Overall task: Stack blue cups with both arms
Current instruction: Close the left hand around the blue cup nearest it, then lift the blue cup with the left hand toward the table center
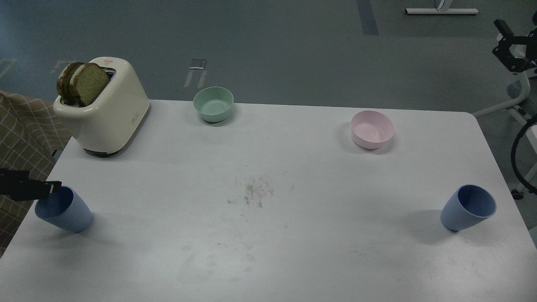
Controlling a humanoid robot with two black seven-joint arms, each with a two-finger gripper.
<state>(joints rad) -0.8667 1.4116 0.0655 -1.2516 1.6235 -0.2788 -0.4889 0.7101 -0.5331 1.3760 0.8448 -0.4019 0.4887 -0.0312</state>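
Pincer of your left arm [56, 185] comes in from the left edge, its tip at the rim of the left blue cup [63, 209]. It's small and dark from the head view, so you can't tell whether the fingers are spread or closed, nor whether they've got hold of the rim. That cup sits just below and right of the tip, right at the table's left edge. It looks tilted, mouth up and toward the pincer, narrow base away to the lower right, so the long axis slants. Probably you're at the grab stage on this one.

Right blue cup [468, 207] is far off across the table from that pincer, near the opposite edge, also looking tilted w/ mouth up and to the right. Your right pincer is only partly in shot, at the upper right edge, but by side that arm is the natural one for that cup.

Bowls (mint [213, 104], pink [372, 129]) and toaster [102, 113] w/ bread sit further back, well apart from both cups
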